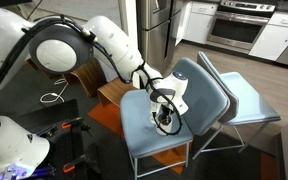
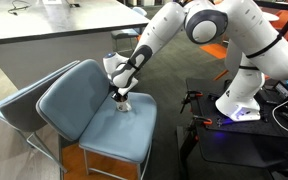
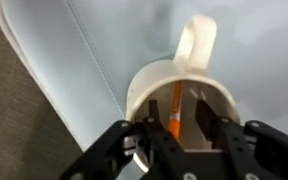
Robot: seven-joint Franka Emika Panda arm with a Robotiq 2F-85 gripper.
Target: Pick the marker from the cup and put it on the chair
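Marker position: the short, thin orange marker [image 3: 174, 105] stands nearly upright inside the small white ceramic cup [image 3: 149, 78] with a side handle. The cup rests on the broad seat of the blue-grey padded chair [image 2: 89, 110], as seen in both exterior views. The black Robotiq gripper [image 3: 174, 128] hangs directly over the cup mouth, jaws parted, one finger on each side of the marker with a gap at both; nothing is grasped.
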